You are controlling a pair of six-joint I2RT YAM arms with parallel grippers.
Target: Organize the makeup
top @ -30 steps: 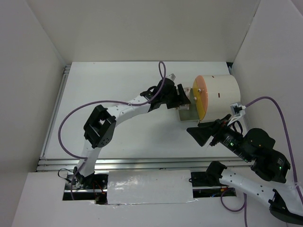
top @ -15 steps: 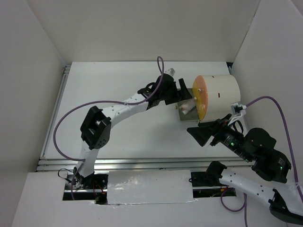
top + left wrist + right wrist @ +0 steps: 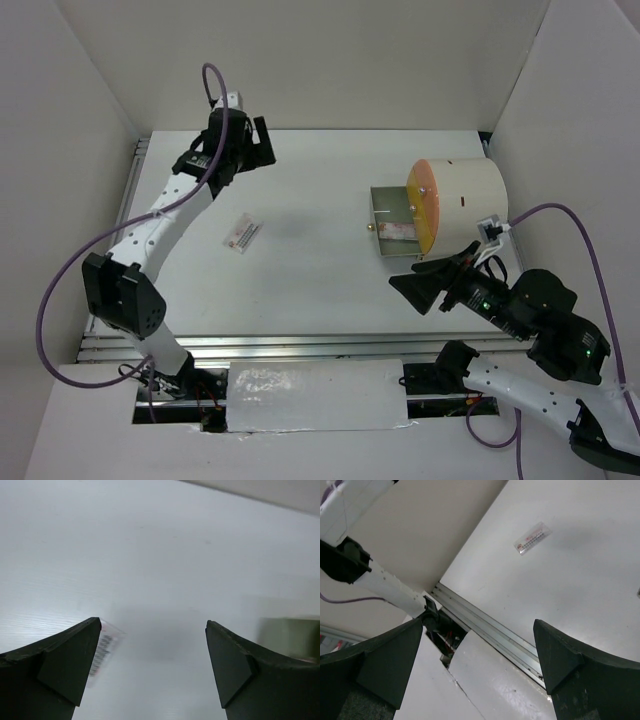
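top external view has the white packet (image 3: pixel 243 232) flat on the bench (image 3: pixel 320 280) at left, well apart from the open drawer (image 3: pixel 385 205), both arms' jaws apart and empty; being so thin, it may skid from a pinch.

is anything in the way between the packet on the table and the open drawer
Nothing visible. Only bare table lies between the packet and the open drawer. The left gripper, jaws open, hangs near the far left corner, and nothing sits between it and the packet either.
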